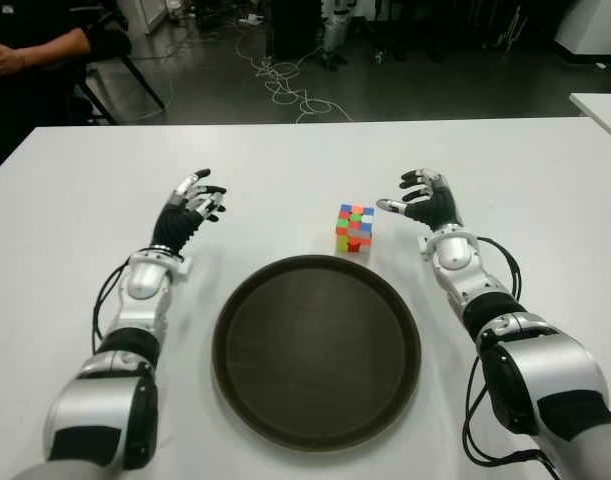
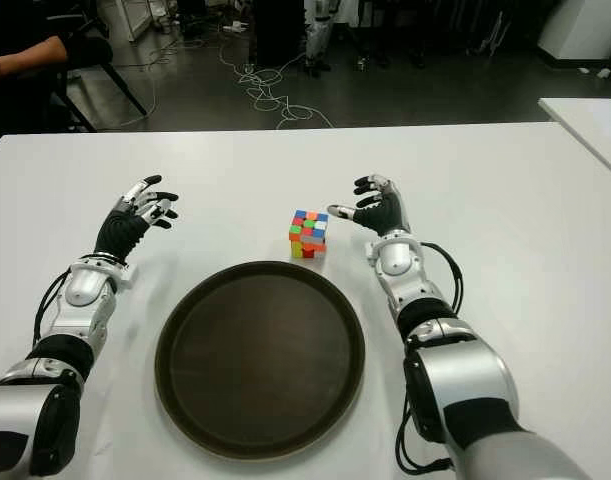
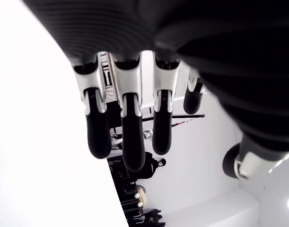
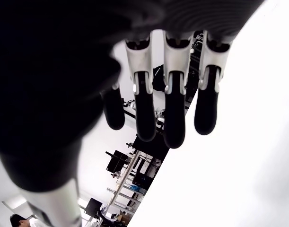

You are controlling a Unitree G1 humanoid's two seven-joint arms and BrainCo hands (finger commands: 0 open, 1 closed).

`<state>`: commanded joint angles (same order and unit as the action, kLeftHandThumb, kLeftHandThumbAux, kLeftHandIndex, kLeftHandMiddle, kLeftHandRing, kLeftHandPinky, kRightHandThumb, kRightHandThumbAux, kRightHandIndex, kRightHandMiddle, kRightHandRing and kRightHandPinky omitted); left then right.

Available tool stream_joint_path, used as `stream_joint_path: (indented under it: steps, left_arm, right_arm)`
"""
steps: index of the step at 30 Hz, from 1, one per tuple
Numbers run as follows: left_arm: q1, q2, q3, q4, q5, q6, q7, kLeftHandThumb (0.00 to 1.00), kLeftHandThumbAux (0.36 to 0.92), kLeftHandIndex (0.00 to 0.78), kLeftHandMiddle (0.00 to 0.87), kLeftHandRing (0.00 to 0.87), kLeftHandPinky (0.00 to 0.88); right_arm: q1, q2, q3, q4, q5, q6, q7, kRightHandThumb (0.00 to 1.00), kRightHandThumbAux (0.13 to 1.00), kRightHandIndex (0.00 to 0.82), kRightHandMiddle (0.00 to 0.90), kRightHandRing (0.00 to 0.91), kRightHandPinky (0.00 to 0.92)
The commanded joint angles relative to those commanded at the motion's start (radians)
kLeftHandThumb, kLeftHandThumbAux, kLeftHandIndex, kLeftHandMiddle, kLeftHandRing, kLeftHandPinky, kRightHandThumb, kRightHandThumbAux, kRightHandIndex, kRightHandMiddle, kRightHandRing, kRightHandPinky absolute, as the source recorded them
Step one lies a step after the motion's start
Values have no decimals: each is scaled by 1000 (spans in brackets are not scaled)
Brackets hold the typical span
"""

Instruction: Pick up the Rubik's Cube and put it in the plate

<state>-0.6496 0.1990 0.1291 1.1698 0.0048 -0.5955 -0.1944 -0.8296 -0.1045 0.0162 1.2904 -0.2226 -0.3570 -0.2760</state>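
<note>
Black-tipped fingers point(image 4: 173, 120) of the right hand point(image 1: 426, 200) hang loosely spread in its wrist view, with nothing held between them, and the eye views show the same hand over the white table point(image 1: 545, 190) with its thumb reaching toward the left. Just beside that thumb, on the hand's left and not touching it, the Rubik's Cube point(image 1: 354, 228) sits upright on the table, showing red, green, blue, orange and yellow squares. The cube stands just beyond the far rim of the plate point(image 1: 395, 320), a round dark brown dish lying flat on the table between the two forearms; whether cube and rim touch I cannot tell, but the cube is outside the plate. The left hand point(image 1: 190, 208) shows on the far side of the plate's left edge, well apart from the cube, and its wrist view shows its fingers point(image 3: 132, 137) relaxed and extended, gripping nothing. Both silver and black forearms run back toward the viewer along either side of the plate, with black cables looping beside the right one point(image 1: 500, 265). Beyond the table's far edge, tangled white cables point(image 1: 285, 85) lie on a dark floor, and a person's arm point(image 1: 30, 50) in a dark sleeve shows at the upper left, beside a black chair point(image 1: 125, 55).
</note>
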Motion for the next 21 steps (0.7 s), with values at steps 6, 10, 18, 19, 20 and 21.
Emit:
stream_joint_path:
  steps: [6,10,18,19,20,21]
  left_arm:
    - [4,1,2,-4,-2,-4,-4,71,523,122,323,402,417]
    - [7,2,1,-6,-2,-8,-1,72,526,124,325,402,422]
    - [10,5,0,-5,1,-5,3,74,506,130,330,403,420]
    - [10,5,1,-5,-2,-4,0,74,504,130,331,405,423]
    - [10,5,1,-6,-3,-4,-2,76,502,130,333,409,430]
    - [10,5,3,-6,-5,-4,-5,77,501,130,333,411,432]
  right_arm:
    - [2,-3,3,-3,-3,-21,-4,0,786,337,373,400,418]
    - [6,-8,17,-5,-18,-46,-19,0,767,308,353,376,392]
    - [12,-28,63,-14,-78,-132,-73,0,714,247,294,314,326]
    - [13,-31,70,-14,-86,-138,-77,0,711,244,290,310,322]
    - [13,-32,75,-13,-92,-142,-81,0,695,233,275,296,310]
    - [11,-37,84,-17,-102,-150,-84,0,692,231,271,294,307]
